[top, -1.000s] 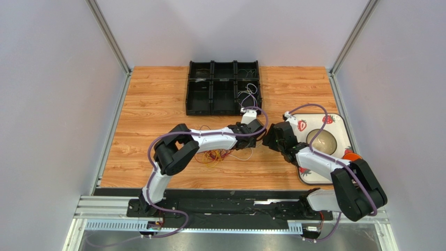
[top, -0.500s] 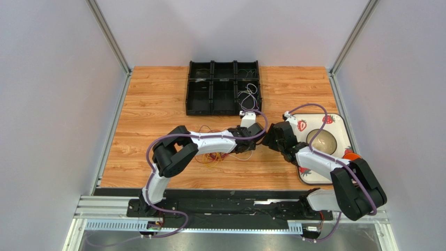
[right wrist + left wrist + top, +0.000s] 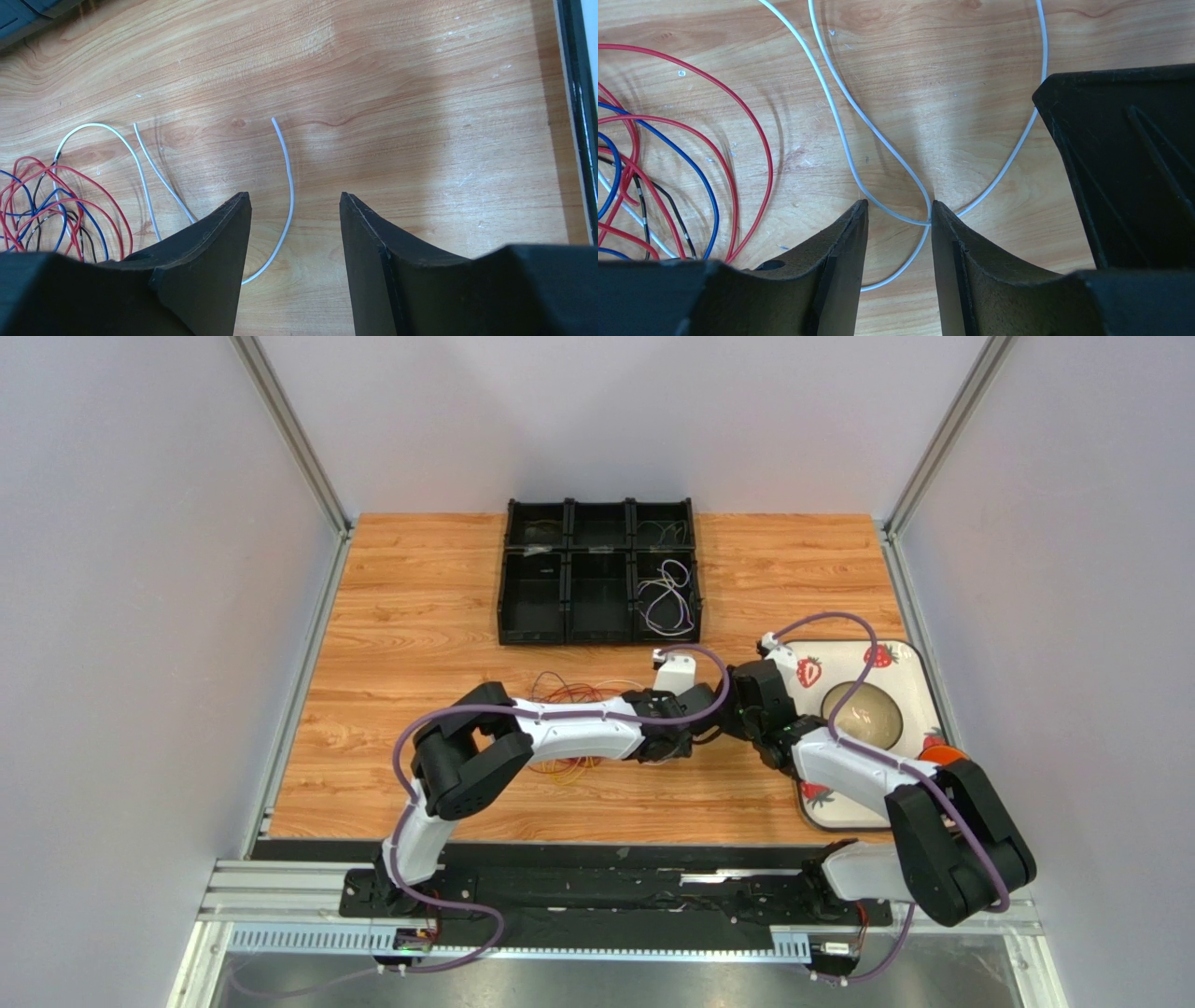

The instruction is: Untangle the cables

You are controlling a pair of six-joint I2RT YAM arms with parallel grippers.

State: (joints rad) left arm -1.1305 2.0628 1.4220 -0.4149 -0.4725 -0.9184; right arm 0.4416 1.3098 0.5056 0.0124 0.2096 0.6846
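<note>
Left wrist view is showing the left jaws standing apart, straddling the spot where a white cable (image 3: 878,150) is crossing over itself on the worktop (image 3: 962,42). One finger looks to be touching the strand, but nothing is being clamped. Off to one side, red cables (image 3: 749,140) and a blue cable (image 3: 703,189) are looping through each other.

Right wrist view is showing the right jaws apart as well, with a stretch of white cable lying ungripped on the wood between them.

From above, the heap (image 3: 568,759) is sitting around the middle of the worktop, a little toward the near edge and mostly hidden under the left arm. A black tray (image 3: 533,574) is sitting at the middle of the far edge, with some white wires (image 3: 668,599) coiled in its near-right compartment.

Judging by this, the step in hand is singling out the white cable from the coloured bundle, and no grasp is being made yet. The next move is calling for the left jaws to pinch one strand at the crossing rather than both, then draw it away from the heap slowly. The two arms are working very close together, so clearance between them is needing care.
</note>
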